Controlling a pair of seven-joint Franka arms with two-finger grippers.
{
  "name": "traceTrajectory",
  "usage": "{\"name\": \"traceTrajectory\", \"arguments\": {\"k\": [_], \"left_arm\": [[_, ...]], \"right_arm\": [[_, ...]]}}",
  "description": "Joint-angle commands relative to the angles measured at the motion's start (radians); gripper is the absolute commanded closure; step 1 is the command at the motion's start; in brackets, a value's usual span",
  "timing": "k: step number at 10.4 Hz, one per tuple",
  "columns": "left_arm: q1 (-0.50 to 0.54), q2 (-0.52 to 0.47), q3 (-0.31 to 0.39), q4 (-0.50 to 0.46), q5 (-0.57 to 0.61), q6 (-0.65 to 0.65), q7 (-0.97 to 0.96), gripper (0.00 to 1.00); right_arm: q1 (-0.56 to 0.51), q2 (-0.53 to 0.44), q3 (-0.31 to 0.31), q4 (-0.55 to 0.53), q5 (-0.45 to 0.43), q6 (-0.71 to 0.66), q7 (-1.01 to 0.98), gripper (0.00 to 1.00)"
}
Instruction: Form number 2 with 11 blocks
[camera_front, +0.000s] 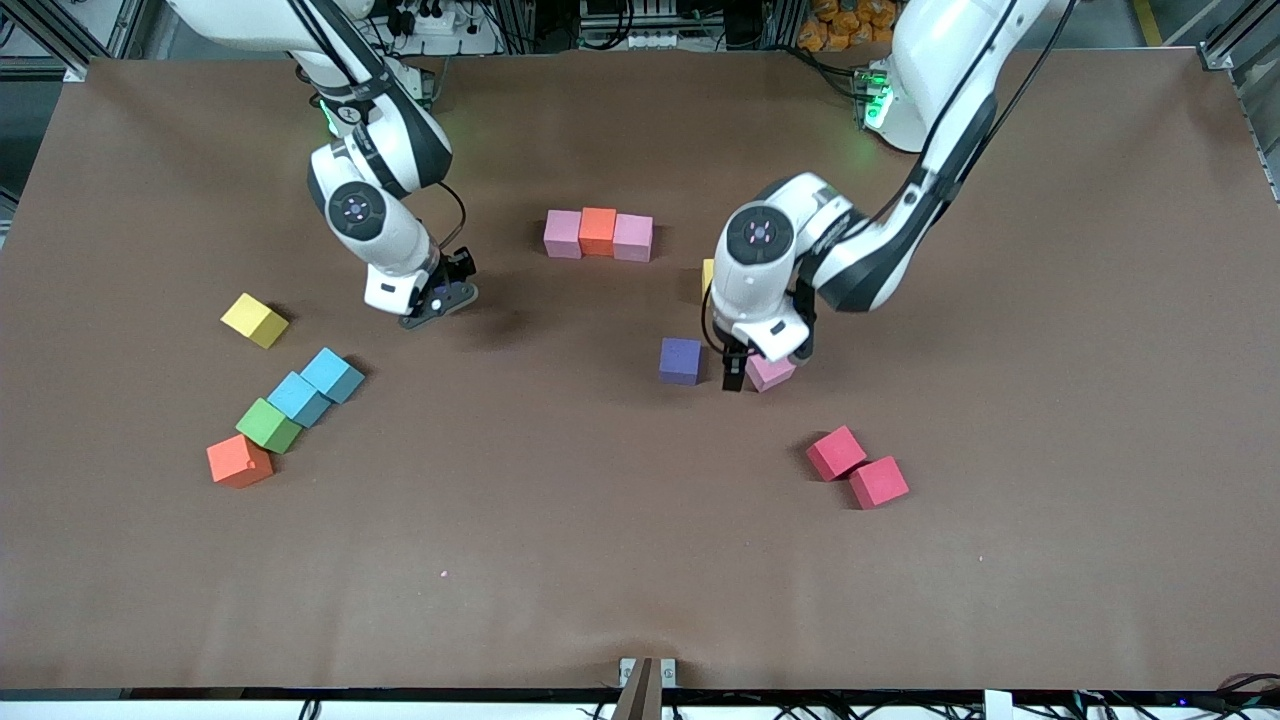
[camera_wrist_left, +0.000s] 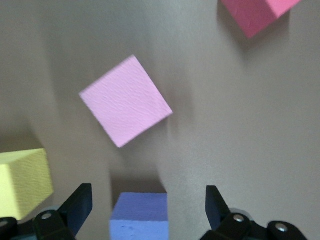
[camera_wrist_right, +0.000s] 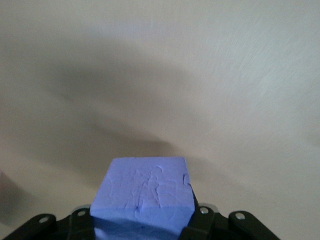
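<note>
Front view: right tool (camera_front: 440, 303) is up over bare surface (camera_front: 600, 560), between the yellow block (camera_front: 254, 320) and the pink-orange-pink row (camera_front: 598, 233). Right wrist view: it is clenched on the held purple block (camera_wrist_right: 142, 192), whose faces sit square to the fingers (camera_wrist_right: 200, 225).

Left tool (camera_front: 750, 375) is released and hangs well up near the lone pink block (camera_front: 775, 372). The loose purple block (camera_front: 681, 360) is just beside it and a second yellow block (camera_front: 707, 272) is near, so it's tight there. In the left wrist view the pink block is turned diagonal to the jaws.

The number 2 is only that row, three set edge to edge, with its long axis running arm end to arm end.

Near the right tool: two light blue blocks (camera_front: 315, 386), green cube (camera_front: 268, 425) and orange-red block (camera_front: 239, 461) in a diagonal line. Red pair (camera_front: 858, 467) lies well apart from the left tool.
</note>
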Motion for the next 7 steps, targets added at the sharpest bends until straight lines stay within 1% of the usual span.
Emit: {"name": "traceTrajectory", "arguments": {"k": [1,2,3,4,5,7], "left_arm": [[-0.007,0.070,-0.010,0.085,0.021,-0.007,-0.005,0.00],[-0.010,0.071,-0.010,0.086,0.019,0.004,-0.011,0.00],[-0.014,0.079,-0.011,0.088,0.022,0.004,-0.021,0.00],[-0.052,0.087,-0.011,0.086,0.019,0.004,-0.022,0.00],[-0.077,0.087,-0.011,0.083,0.013,0.004,-0.039,0.00],[-0.059,0.091,-0.010,0.088,0.009,0.011,-0.119,0.00]], "right_arm": [[0.038,-0.005,0.013,0.153,0.105,-0.087,0.039,0.78],[0.066,0.018,0.013,0.224,0.109,-0.132,0.096,0.78],[0.121,0.055,0.010,0.294,0.106,-0.164,0.169,0.78],[0.181,0.102,0.001,0.351,0.096,-0.164,0.262,0.78],[0.239,0.145,-0.024,0.404,0.092,-0.163,0.332,0.78],[0.435,0.210,-0.166,0.490,0.092,-0.161,0.477,0.78]]}}
